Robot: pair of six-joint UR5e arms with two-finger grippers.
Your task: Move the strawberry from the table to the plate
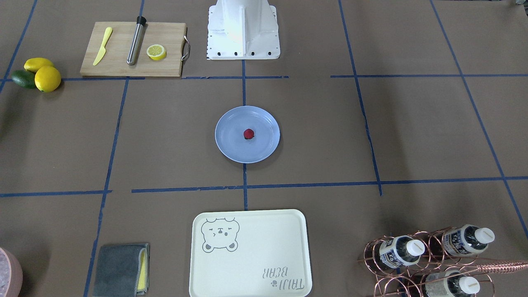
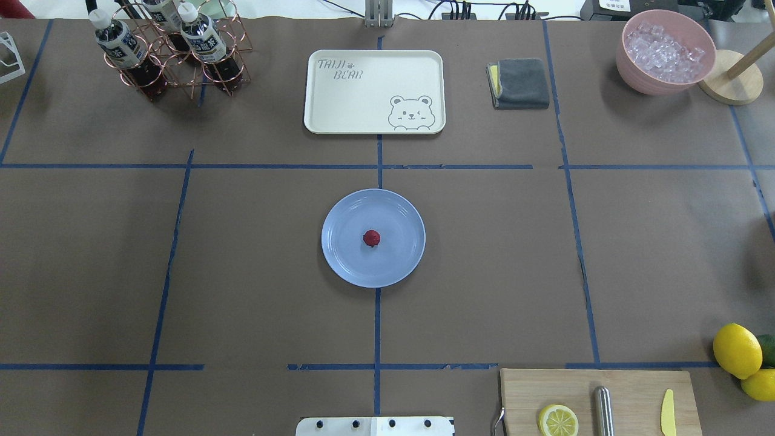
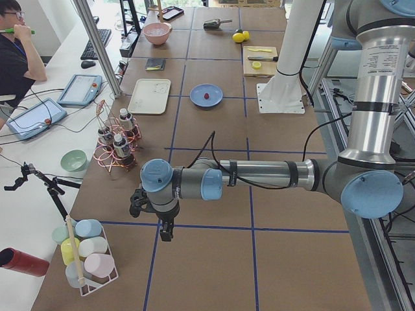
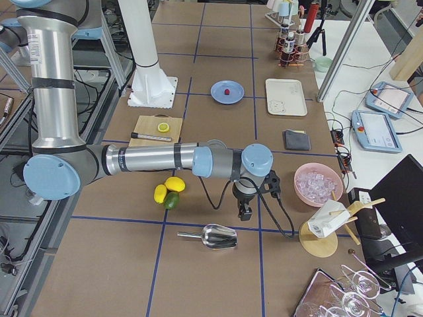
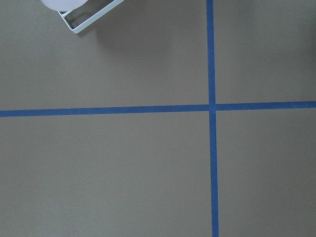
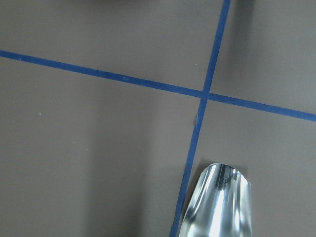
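Note:
The small dark-red strawberry [image 1: 248, 134] [image 2: 372, 238] lies in the middle of the round light-blue plate [image 1: 229, 142] [image 2: 345, 257] at the centre of the brown table [image 2: 242, 272]. Neither gripper is near it. My left gripper [image 3: 166, 230] hangs over the table's far left end, close to a rack of pastel cups [image 3: 87, 249]. Beyond the lemons, above a metal scoop [image 4: 218, 236] [image 6: 219, 202], hangs my right gripper [image 4: 245, 212]. Both show only in the side views, so I cannot tell whether they are open or shut.
A cream bear-print tray [image 2: 374, 91], a grey cloth [image 2: 519, 83], a pink bowl of ice [image 2: 665, 51] and a copper bottle rack [image 2: 169, 54] line the far side. A cutting board [image 2: 596, 402] with a lemon half, muddler and knife, plus lemons [image 2: 737, 350], sit near the right.

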